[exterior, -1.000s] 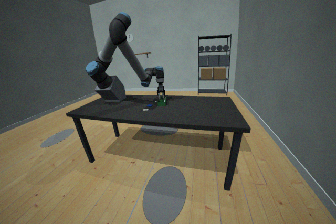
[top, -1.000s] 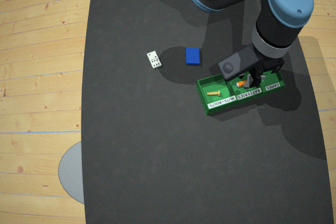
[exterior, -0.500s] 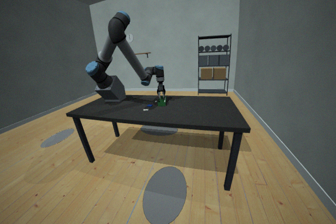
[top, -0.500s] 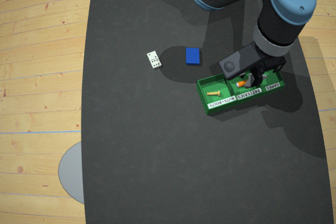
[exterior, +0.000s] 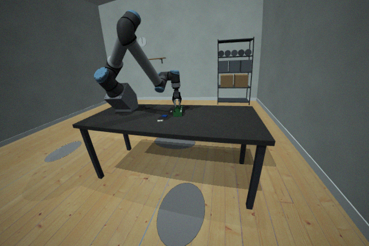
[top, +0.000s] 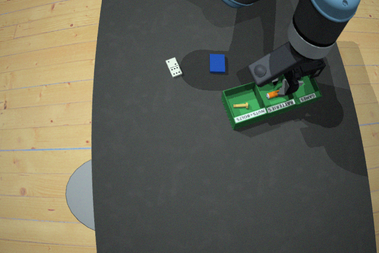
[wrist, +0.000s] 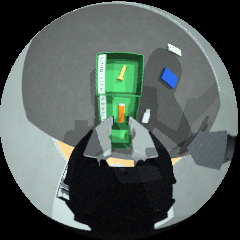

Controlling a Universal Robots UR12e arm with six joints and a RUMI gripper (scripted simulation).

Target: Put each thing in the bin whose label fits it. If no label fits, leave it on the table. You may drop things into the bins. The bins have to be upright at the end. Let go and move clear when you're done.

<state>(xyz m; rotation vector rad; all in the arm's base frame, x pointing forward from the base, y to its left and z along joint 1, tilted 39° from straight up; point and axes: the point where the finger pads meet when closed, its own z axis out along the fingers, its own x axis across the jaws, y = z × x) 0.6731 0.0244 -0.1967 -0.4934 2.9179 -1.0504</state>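
The green bin tray (top: 228,109) (exterior: 178,114) (wrist: 142,75) stands upright, with compartments labelled NUTS+BOLTS, BATTERIES and GAMES. A brass bolt (top: 240,105) (wrist: 122,73) lies in NUTS+BOLTS. An orange battery (top: 272,94) (wrist: 121,113) is in BATTERIES, partly hidden by the fingers. My gripper (top: 279,87) (exterior: 177,106) (wrist: 120,116) is slightly open, its fingertips low over that compartment on either side of the battery's near end, not gripping it. A white domino (top: 173,67) (exterior: 159,120) (wrist: 174,49) and a blue block (top: 217,63) (exterior: 164,116) (wrist: 169,78) lie on the table.
A small whitish object (exterior: 171,111) (wrist: 146,116) lies on the table beside the tray's unlabelled long side; its kind is unclear, and the arm hides it in the top view. The tray's walls and dividers rise close around the fingers.
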